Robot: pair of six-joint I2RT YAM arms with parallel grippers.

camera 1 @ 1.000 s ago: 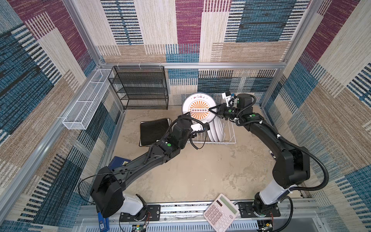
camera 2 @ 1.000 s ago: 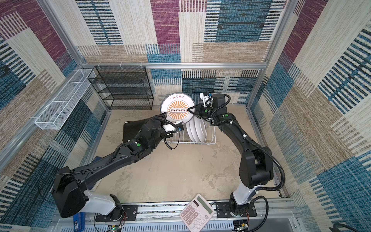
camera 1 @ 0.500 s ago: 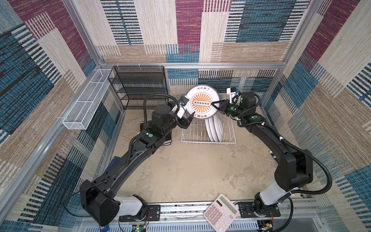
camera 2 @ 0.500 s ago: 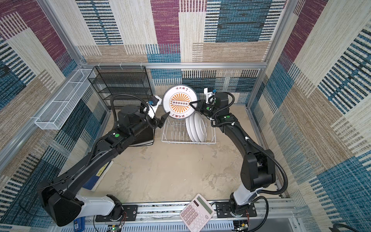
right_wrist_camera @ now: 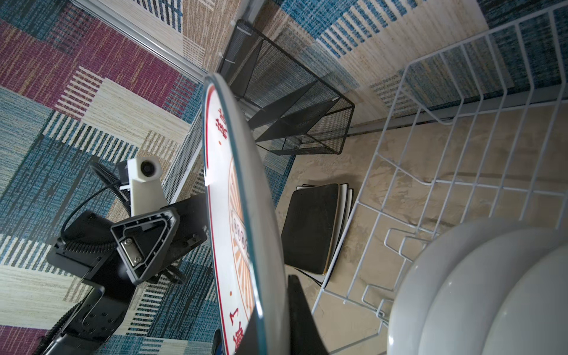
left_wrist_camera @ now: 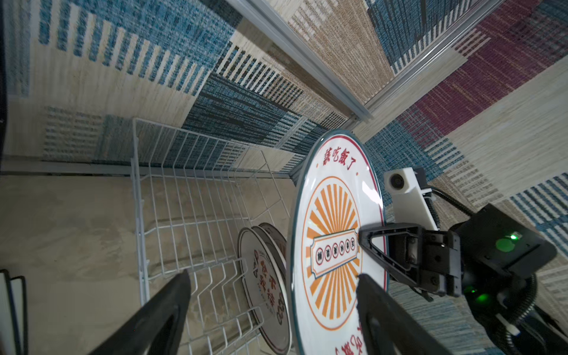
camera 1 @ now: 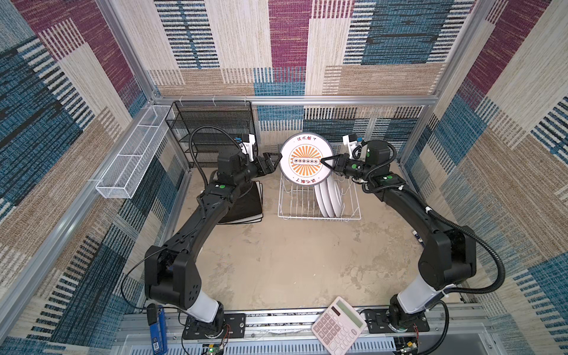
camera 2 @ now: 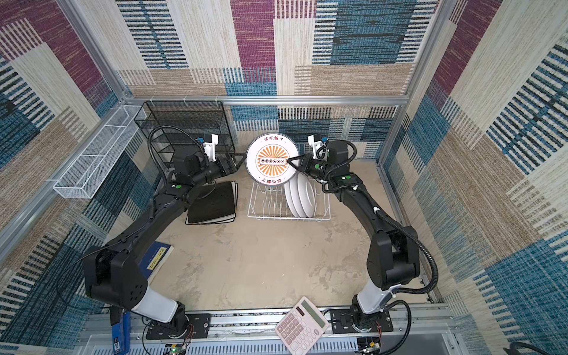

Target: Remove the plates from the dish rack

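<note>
A round white plate [camera 1: 307, 159] [camera 2: 272, 159] with an orange sunburst face hangs upright above the dish rack [camera 1: 319, 218] [camera 2: 289, 217]. My right gripper [camera 1: 322, 160] [camera 2: 289, 159] [right_wrist_camera: 270, 307] is shut on its right rim. My left gripper [camera 1: 275, 158] [camera 2: 241, 158] [left_wrist_camera: 273, 275] is open, with its jaws on either side of the plate's [left_wrist_camera: 335, 246] left rim. Three round plates [camera 1: 329, 196] [camera 2: 299, 196] [right_wrist_camera: 476, 292] stand in the rack's right half. A black square plate [camera 1: 246, 206] [camera 2: 212, 203] [right_wrist_camera: 310, 227] tops a stack lying flat on the table left of the rack.
A black mesh shelf [camera 1: 212, 129] stands at the back left, behind my left arm. A long white mesh basket [camera 1: 132, 159] hangs on the left wall. A calculator [camera 1: 338, 322] lies at the front edge, a blue book [camera 2: 156, 261] under my left arm.
My left arm swung up from the front of the rack to the held plate's left rim. My right gripper lifted the plate a little higher above the rack.
</note>
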